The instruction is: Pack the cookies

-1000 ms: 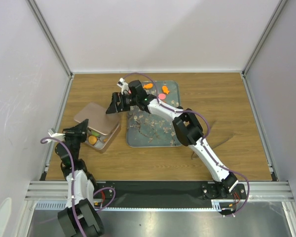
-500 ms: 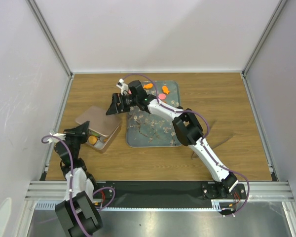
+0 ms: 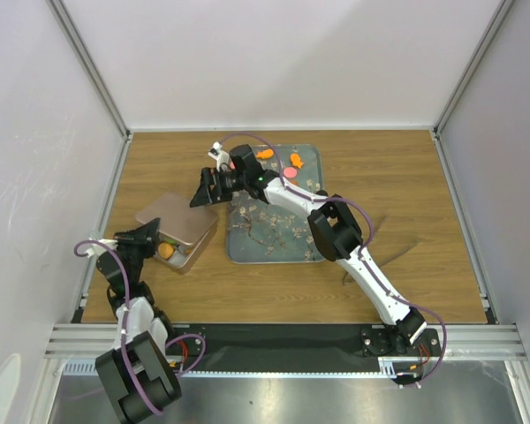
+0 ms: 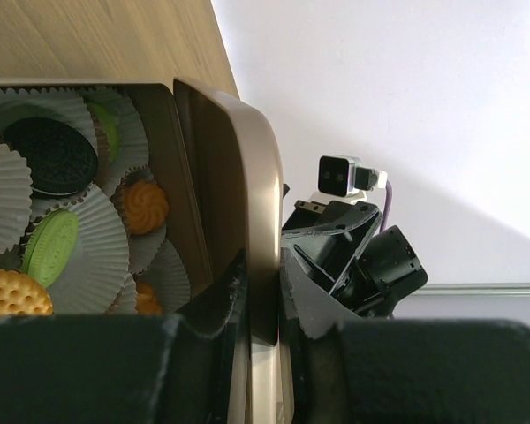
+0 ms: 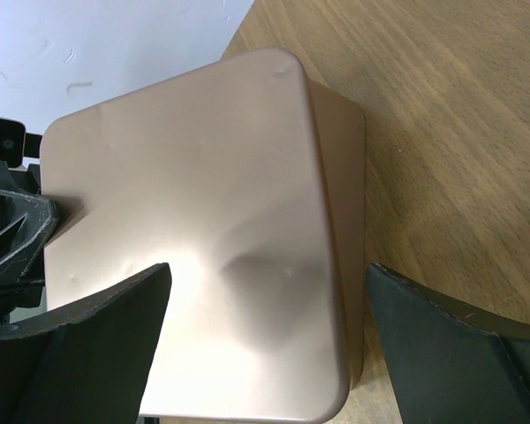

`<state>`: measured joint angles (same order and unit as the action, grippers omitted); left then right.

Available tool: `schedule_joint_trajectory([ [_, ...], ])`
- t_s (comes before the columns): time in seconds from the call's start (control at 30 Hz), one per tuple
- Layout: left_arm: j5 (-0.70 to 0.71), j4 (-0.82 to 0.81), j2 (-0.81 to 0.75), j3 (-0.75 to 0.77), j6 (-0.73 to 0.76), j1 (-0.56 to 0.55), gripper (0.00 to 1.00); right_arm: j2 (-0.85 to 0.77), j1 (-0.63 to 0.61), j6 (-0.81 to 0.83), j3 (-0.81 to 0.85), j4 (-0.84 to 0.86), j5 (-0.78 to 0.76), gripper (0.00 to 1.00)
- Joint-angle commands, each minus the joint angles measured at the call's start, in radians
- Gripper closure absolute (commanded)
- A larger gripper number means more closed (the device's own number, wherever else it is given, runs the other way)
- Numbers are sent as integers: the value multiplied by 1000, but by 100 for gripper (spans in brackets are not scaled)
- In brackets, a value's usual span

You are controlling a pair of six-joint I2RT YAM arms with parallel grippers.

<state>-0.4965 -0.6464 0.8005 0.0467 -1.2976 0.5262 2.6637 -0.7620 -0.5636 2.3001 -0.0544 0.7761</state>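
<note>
The tin [image 3: 187, 256] stands left of the tray, its brownish-pink lid [image 3: 172, 221] lying askew over it. My left gripper [image 3: 143, 237] is shut on the lid's near-left edge [image 4: 263, 291], one finger on each side. Under the lid the tin holds cookies in paper cups: a black one [image 4: 50, 157], a green one [image 4: 50, 246] and an orange one [image 4: 146, 205]. My right gripper [image 3: 208, 187] is open and hovers over the lid's far-right corner [image 5: 194, 238], its fingers [image 5: 79, 344] spread clear of it. Two orange cookies [image 3: 264, 154] and a pink one [image 3: 291, 172] lie on the tray.
The blue-grey floral tray [image 3: 274, 238] lies in the middle of the wooden table, under my right arm. White walls and metal frame posts close in the left, right and back sides.
The left arm has shifted slightly and the lid has slid a little toward the near side. My right gripper has stayed almost still.
</note>
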Motion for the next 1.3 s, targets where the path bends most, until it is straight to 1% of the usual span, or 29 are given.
schedule_joint_trajectory([
  [0.0, -27, -70, 3, -7, 38, 23, 92, 21, -3, 19, 56, 8, 12, 0],
  [0.5, -47, -81, 26, -18, 50, 46, 88, 44, -11, 21, 73, -10, 12, 0],
  [0.77, -48, -52, 32, -11, 67, 54, 81, 48, -19, 19, 71, -10, 25, 0],
  [0.8, -47, -49, 32, -11, 69, 54, 79, 48, -20, 21, 71, -10, 26, 0],
  [0.83, -47, -44, 31, -10, 69, 55, 75, 50, -20, 22, 71, -12, 28, 1],
  [1.1, -43, 36, 2, 16, 101, 57, 68, 47, -23, 30, 71, -15, 28, 1],
  [1.27, -42, 97, -21, 35, 116, 60, 61, 42, -23, 36, 71, -19, 26, 1],
])
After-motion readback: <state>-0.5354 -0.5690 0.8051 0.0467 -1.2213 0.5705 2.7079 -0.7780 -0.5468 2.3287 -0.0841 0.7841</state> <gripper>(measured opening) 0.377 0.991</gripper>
